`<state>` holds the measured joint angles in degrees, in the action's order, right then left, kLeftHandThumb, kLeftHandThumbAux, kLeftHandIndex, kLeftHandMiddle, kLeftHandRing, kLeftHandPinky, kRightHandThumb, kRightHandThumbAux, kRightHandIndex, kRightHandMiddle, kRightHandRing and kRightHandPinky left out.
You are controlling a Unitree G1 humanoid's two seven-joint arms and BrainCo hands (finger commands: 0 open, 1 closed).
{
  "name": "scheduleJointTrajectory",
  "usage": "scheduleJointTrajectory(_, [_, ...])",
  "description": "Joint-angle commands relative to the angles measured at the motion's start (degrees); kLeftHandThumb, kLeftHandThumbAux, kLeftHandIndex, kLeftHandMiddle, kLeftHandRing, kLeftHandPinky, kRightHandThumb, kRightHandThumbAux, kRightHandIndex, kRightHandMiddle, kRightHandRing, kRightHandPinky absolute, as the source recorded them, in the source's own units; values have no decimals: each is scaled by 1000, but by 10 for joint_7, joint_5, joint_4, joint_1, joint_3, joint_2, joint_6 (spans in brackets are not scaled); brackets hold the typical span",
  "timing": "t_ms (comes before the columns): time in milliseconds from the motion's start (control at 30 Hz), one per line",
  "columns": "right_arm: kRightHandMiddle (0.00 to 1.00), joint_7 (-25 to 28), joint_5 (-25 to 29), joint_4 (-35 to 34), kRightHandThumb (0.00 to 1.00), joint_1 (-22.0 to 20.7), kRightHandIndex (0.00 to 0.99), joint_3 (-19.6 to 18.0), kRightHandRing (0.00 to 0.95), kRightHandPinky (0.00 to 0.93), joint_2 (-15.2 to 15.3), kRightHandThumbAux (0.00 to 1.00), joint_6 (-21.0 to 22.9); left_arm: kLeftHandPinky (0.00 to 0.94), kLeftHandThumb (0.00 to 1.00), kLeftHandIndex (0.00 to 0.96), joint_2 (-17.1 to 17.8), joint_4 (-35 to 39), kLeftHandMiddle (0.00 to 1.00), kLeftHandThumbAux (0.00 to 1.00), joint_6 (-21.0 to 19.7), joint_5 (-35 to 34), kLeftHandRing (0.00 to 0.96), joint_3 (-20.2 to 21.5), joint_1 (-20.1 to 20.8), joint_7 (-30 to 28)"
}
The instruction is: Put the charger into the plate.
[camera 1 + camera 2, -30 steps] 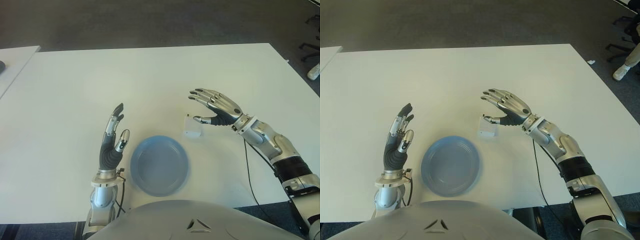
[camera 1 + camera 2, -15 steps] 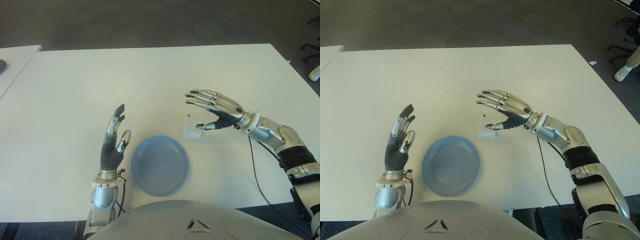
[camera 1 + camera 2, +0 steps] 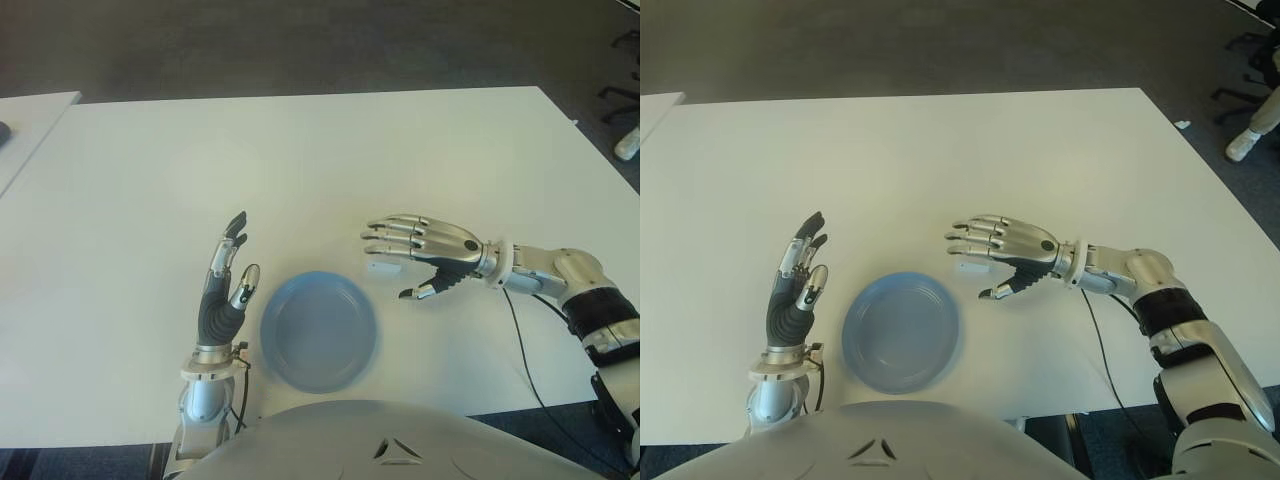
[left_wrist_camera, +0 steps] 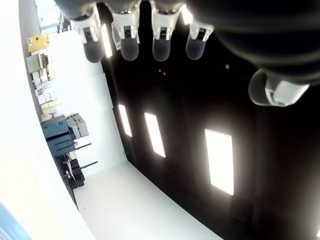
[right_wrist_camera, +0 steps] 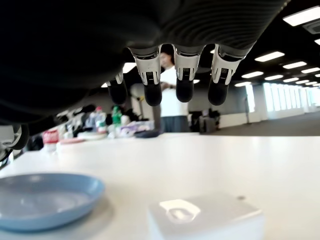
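The left hand stands upright just left of the blue plate, fingers spread and holding nothing; its part in the task looks idle. The plate lies on the white counter with nothing in it, so the placing is wholly still to do. To the right of the plate's far rim the white charger sits on the counter, mostly covered from above by the right hand, which hovers palm down over it with fingers extended and thumb out below, not closed on anything. By the look of it the grasp itself has not yet been made; closing on the charger, lifting it and carrying it leftward into the plate all remain.

The eye views show only a sliver of the charger under the fingers. The right wrist view shows more of it, cut off by the bottom edge: a white block on the counter, with the fingertips hanging clear above it and the plate near beside it. That view also catches a person standing in the background, unseen in the eye views.
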<state>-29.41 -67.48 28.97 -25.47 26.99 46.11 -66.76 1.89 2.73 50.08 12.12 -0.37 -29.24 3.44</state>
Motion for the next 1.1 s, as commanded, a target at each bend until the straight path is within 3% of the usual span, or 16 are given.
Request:
scheduleJointTrajectory(33, [0, -65, -69, 40, 252, -60, 0, 47, 0, 0, 6, 240, 6, 49, 309, 60, 4, 14, 37, 282, -8, 5, 21, 3, -14, 1])
scheduleJointTrajectory(133, [0, -116, -102, 61, 239, -86, 0, 77, 0, 0, 5, 250, 16, 40, 302, 57, 4, 25, 36, 279, -14, 6, 20, 1, -25, 0])
scheduleJointTrajectory(500, [0, -248, -148, 113, 235, -108, 0, 162, 0, 11, -4, 270, 71, 54, 296, 62, 5, 34, 45, 281, -16, -9, 26, -2, -37, -2])
scheduleJointTrajectory(867, [0, -301, -151, 161, 226, -127, 0, 220, 0, 21, -17, 288, 91, 38, 333, 72, 9, 62, 55, 292, -15, -15, 40, -1, -61, -3])
scheduleJointTrajectory(1100, [0, -306, -148, 224, 264, -158, 0, 254, 0, 26, -47, 286, 97, 42, 350, 79, 3, 86, 79, 309, -36, -12, 65, -1, -81, -1])
